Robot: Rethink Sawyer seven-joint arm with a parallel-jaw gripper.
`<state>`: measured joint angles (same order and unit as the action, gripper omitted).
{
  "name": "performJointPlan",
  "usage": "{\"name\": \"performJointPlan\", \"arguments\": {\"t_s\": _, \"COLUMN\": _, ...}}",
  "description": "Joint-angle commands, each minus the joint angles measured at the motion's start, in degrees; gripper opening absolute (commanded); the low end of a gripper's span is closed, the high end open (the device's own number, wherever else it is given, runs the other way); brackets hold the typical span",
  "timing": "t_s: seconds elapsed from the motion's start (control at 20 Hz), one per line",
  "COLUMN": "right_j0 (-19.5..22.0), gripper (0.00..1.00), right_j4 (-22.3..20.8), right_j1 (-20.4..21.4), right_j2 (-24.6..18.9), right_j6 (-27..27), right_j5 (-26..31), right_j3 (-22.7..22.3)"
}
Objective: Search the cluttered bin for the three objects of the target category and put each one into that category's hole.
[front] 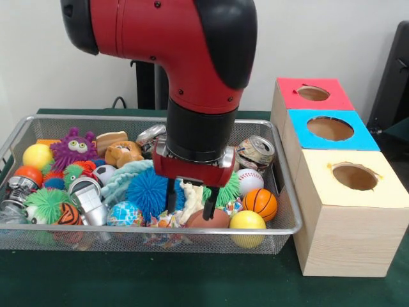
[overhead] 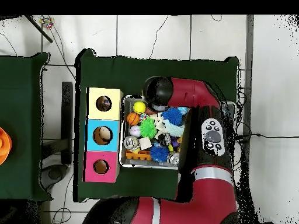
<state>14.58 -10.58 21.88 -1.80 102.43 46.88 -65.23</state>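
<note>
The red and black arm (front: 192,51) is cut off by the front view's top edge, and its bulk hides the middle of the silver wire-mesh bin (front: 281,227) behind it. The black pincer (front: 190,203) reaches down among the toys, its two fingers parted around a pale knotted rope bundle (front: 190,195); whether they touch it cannot be told. A brown ball (front: 214,219) is mostly in plain view by the fingertips. In the overhead view the arm covers the bin's right part (overhead: 182,153) and the pincer entirely, and a yellow ball, a basketball and spiky balls show beside it. An orange object (overhead: 3,146) is cut by the left edge.
</note>
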Motion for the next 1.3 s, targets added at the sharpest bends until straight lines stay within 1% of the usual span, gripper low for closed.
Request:
{"name": "performJointPlan", "arguments": {"t_s": 0.05, "right_j0": 2.72, "gripper": 1.00, "right_j4": 1.76, "right_j1": 2.08, "right_j2": -5.33, "right_j6": -4.41, "right_j5": 9.06, "right_j3": -6.18}}
{"name": "performJointPlan", "arguments": {"t_s": 0.2, "right_j0": 3.77, "gripper": 1.00, "right_j4": 1.54, "right_j1": 2.42, "right_j2": -6.61, "right_j6": -6.77, "right_j5": 10.11, "right_j3": -7.24}}
{"name": "performJointPlan", "arguments": {"t_s": 0.45, "right_j0": 5.11, "gripper": 1.00, "right_j4": 1.55, "right_j1": 2.90, "right_j2": -8.38, "right_j6": -8.49, "right_j5": 12.05, "right_j3": -8.32}}
{"name": "performJointPlan", "arguments": {"t_s": 0.7, "right_j0": 6.07, "gripper": 1.00, "right_j4": 0.83, "right_j1": 3.91, "right_j2": -10.06, "right_j6": -9.58, "right_j5": 11.55, "right_j3": -10.83}}
{"name": "performJointPlan", "arguments": {"t_s": 0.9, "right_j0": 5.88, "gripper": 1.00, "right_j4": -0.28, "right_j1": 3.09, "right_j2": -10.67, "right_j6": -8.53, "right_j5": 9.30, "right_j3": -11.46}}
{"name": "performJointPlan", "arguments": {"t_s": 1.05, "right_j0": 5.13, "gripper": 1.00, "right_j4": -1.08, "right_j1": 2.17, "right_j2": -10.49, "right_j6": -6.56, "right_j5": 7.04, "right_j3": -11.99}}
{"name": "performJointPlan", "arguments": {"t_s": 1.3, "right_j0": 3.86, "gripper": 1.00, "right_j4": -1.07, "right_j1": 2.10, "right_j2": -10.32, "right_j6": -3.68, "right_j5": 4.47, "right_j3": -13.69}}
